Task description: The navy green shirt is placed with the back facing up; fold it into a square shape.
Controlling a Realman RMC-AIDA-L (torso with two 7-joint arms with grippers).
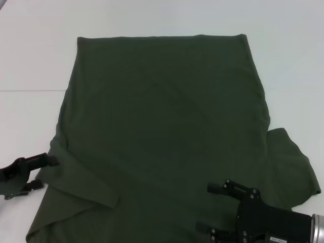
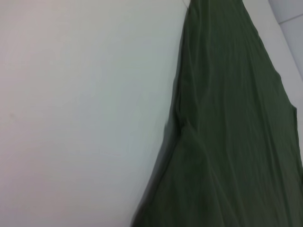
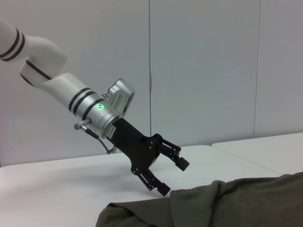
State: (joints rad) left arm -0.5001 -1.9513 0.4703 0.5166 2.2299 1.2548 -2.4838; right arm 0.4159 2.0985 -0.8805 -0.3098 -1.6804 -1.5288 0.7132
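Note:
The navy green shirt (image 1: 162, 116) lies spread flat on the white table (image 1: 30, 61), plain side up, hem at the far end. Its sleeve (image 1: 293, 167) on the right sticks out; the sleeve on the left lies folded inward over the body (image 1: 86, 187). My left gripper (image 1: 44, 172) stands open right at the shirt's left edge by that fold. The right wrist view shows it (image 3: 171, 177) tilted down, lower fingertip close to the cloth (image 3: 227, 203), nothing between the fingers. My right gripper (image 1: 206, 207) hovers open over the shirt's near right part. The left wrist view shows only the shirt's edge (image 2: 227, 142).
Bare white table surface (image 2: 71, 118) surrounds the shirt on the left, right and far sides. A table seam (image 1: 30, 90) runs across at the left. Behind the table stands a plain white wall (image 3: 203, 61).

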